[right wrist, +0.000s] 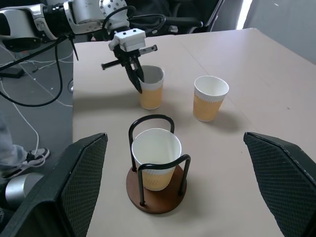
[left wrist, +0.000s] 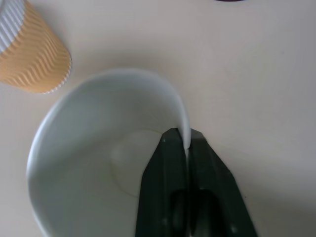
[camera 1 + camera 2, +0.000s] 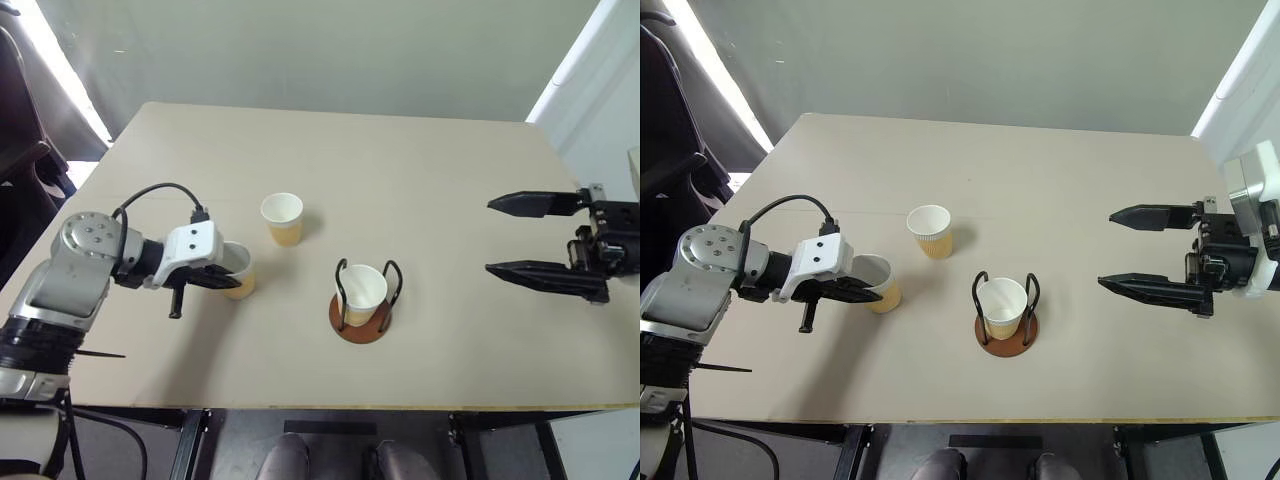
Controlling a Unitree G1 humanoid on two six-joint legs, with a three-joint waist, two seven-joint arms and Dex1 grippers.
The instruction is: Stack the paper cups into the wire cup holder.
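Pale beige rectangular surface (image 3: 420, 190), right end effector (image 3: 505, 236) spread wide over its right side, rust-brown wire cup holder (image 3: 361, 318) holding one yellow-tan paper cup (image 3: 365, 290), left end effector (image 3: 228, 279) clenched on second cup's rim (image 3: 240, 268), third cup (image 3: 283, 218) standing just beyond.

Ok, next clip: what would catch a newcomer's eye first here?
First, the left claw pinching the rim of a paper cup at the table's left side, one finger inside and one outside. Next, the wire cup holder near the front edge, with one cup already seated in it. A third cup stands free behind those, and the right claw hangs wide open and empty at the right.
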